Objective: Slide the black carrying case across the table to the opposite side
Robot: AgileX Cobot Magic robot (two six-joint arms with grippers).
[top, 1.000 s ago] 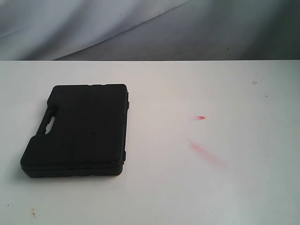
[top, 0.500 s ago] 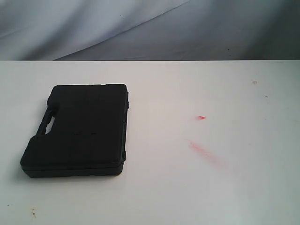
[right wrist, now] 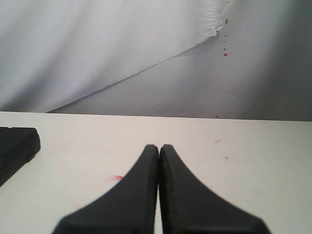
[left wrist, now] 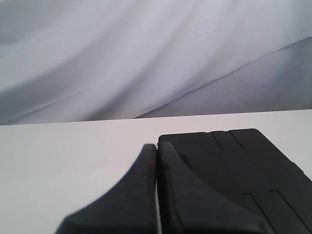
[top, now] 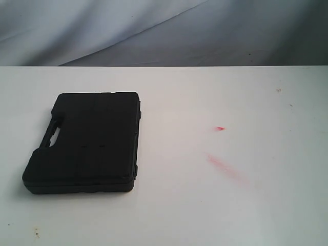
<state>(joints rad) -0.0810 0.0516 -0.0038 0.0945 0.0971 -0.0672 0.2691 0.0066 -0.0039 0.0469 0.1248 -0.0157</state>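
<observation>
Case (top: 84,143) lies flat on the left of the table (top: 205,205), nothing touching it. Left gripper (left wrist: 156,148) & right gripper (right wrist: 159,148) both pinched tight, empty. Risk imo: off-centre push spins case, or tip rides over lid

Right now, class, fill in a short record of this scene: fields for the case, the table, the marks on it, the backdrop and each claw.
case: black case lying flat on the left part of the table, lid closed, handle cut-out on its left edge
table: white table
marks: red smear and small red dot, right of the case
backdrop: pale draped cloth behind the table
left claw: left claw shut, empty, near the case
right claw: right claw shut, empty, over bare table
</observation>
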